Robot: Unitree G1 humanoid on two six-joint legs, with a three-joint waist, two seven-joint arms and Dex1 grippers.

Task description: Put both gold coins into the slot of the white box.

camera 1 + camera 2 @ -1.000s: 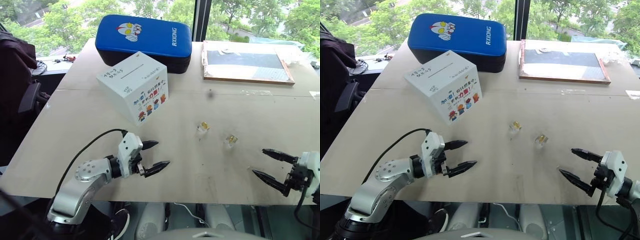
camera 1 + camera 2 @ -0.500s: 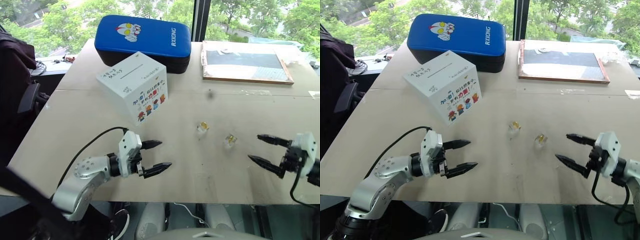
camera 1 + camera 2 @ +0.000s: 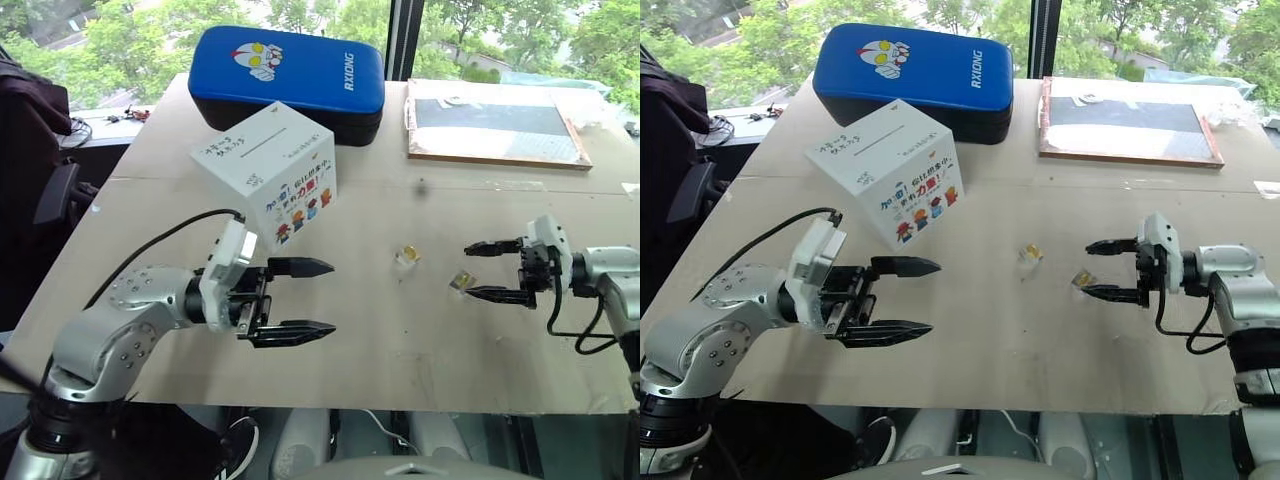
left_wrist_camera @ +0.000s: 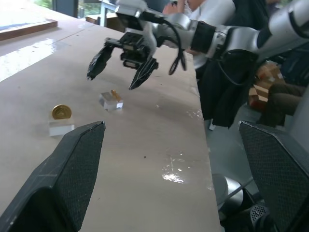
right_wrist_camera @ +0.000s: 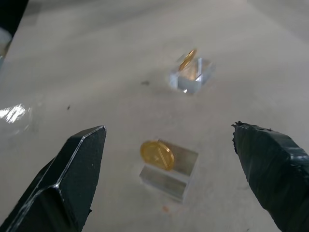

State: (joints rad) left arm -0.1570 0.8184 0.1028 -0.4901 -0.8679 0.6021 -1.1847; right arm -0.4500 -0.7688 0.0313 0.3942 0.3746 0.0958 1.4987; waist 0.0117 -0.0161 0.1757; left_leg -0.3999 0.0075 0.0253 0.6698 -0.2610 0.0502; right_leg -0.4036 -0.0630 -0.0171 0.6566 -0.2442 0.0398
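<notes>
Two coins stand on edge in clear blocks mid-table, one [image 3: 409,253] left of the other [image 3: 462,279]. The right gripper [image 3: 488,270] hangs spread and empty just beside the nearer coin. The left gripper [image 3: 308,297], also spread and empty, hovers over bare table near the front edge. The box [image 3: 266,173], slot [image 3: 269,142] on top, stands behind it.

blue padded case [image 3: 288,72], framed board [image 3: 494,124], clear blocks [image 5: 175,170], wooden table [image 3: 400,340]

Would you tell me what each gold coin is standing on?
Each gold coin stands on edge on its own small clear plastic block, on the table. Each is seated in the top of its block.
</notes>
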